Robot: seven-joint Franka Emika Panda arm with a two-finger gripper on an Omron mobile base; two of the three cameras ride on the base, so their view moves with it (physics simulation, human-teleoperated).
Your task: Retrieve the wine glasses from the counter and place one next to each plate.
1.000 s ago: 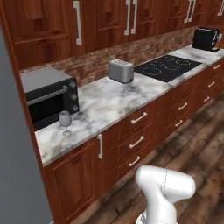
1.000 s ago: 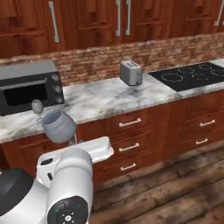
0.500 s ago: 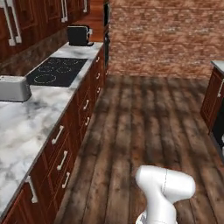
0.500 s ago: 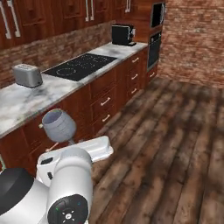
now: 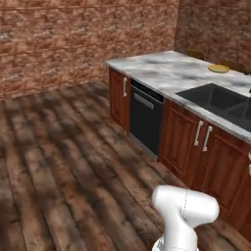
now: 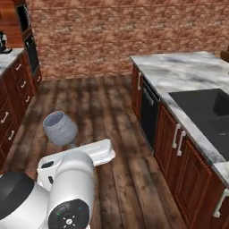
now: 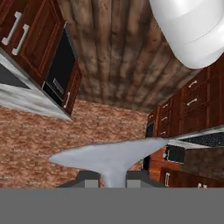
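Wine glass is riding up in our gripper right now, fingers pinched in on the thin stem just under the bowl, so in the hand view we mostly get the round foot spreading out above the fingertips like a grey disc. Biggest worry from here, as we see it: that stem is skinny and smooth, the grip is only on a small patch of it, and the bowl is the heavy end, so any sharp swing of the arm or the base could let the glass twist or slide in the pinch. It also sits off to the side of the arm's white link, and a careless fold-in could knock it. Ahead and to the right of the gripper is the marble island with its black sink, hard stone top with crisp edges over reddish-brown doors, so setting down too fast would probably chip that thin foot. The yellow plate is far off at the back of the island, flat and round. Floor is dark wood planks, walls rough brick.
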